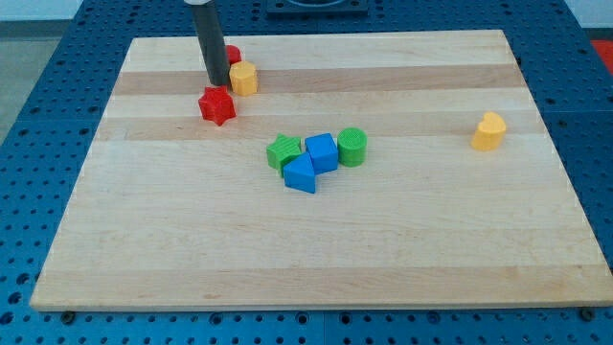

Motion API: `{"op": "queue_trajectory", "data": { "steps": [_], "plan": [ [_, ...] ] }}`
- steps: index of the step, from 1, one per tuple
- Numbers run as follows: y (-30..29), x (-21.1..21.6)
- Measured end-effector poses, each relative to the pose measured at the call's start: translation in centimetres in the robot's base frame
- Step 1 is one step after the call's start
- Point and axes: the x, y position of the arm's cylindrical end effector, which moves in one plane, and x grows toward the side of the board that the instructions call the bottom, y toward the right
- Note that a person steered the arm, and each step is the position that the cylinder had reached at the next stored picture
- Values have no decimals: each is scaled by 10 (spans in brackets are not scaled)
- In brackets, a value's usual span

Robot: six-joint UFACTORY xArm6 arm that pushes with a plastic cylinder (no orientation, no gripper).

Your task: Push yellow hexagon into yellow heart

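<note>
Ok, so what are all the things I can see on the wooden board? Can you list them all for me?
yellow hexagon: 1, yellow, near the view's top left, just right of the rod
yellow heart: 1, yellow, alone at the view's right
red star: 1, red, just below the rod's end
red block: 1, red, behind the rod, mostly hidden, shape unclear
green star: 1, green, left end of the middle cluster
green cylinder: 1, green, right end of the cluster
blue cube: 1, blue, middle of the cluster
blue triangle: 1, blue, front of the cluster
wooden board: 1, pale wood, on a blue perforated table
my tip: 1, dark rod end, just left of the yellow hexagon, above the red star
</note>
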Motion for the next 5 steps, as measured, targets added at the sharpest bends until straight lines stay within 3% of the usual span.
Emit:
{"op": "queue_trajectory", "data": {
  "steps": [2,5],
  "plan": [
    [65,5],
    [183,50]
  ]
}}
